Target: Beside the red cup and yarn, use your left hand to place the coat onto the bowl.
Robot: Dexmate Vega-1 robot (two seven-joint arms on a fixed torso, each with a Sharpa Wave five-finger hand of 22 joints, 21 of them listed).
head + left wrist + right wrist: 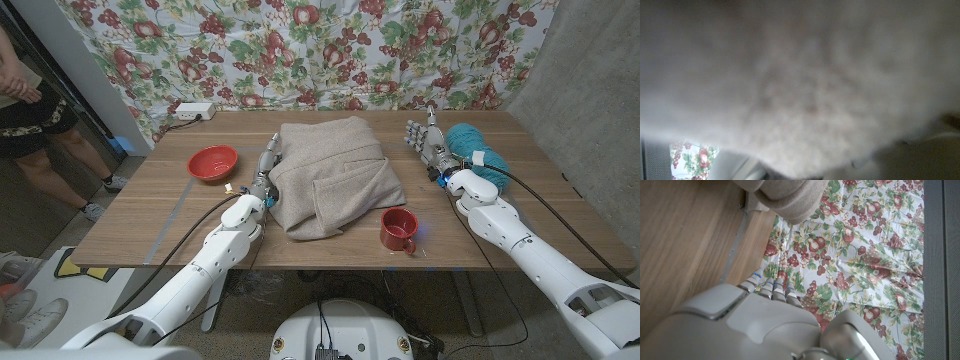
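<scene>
A folded beige coat (pixel 330 178) lies in the middle of the wooden table (pixel 150 215). The red bowl (pixel 213 162) stands bare to its left. A red cup (pixel 398 231) stands at the coat's front right corner, and teal yarn (pixel 476 156) lies further right. My left hand (pixel 264 172) is against the coat's left edge, fingers stretched out along it and gripping nothing that I can see. Blurred coat fabric (pixel 800 80) sits close to the left wrist camera. My right hand (pixel 428 146) stands beside the yarn with fingers apart and empty. The right wrist view shows that hand (pixel 765 310) and a coat corner (pixel 785 195).
A floral cloth (pixel 340 50) hangs behind the table, with a white power strip (pixel 195 110) at the far left edge. A person (pixel 25 100) stands off the table's left side. Bare wood (pixel 150 215) lies in front of the bowl.
</scene>
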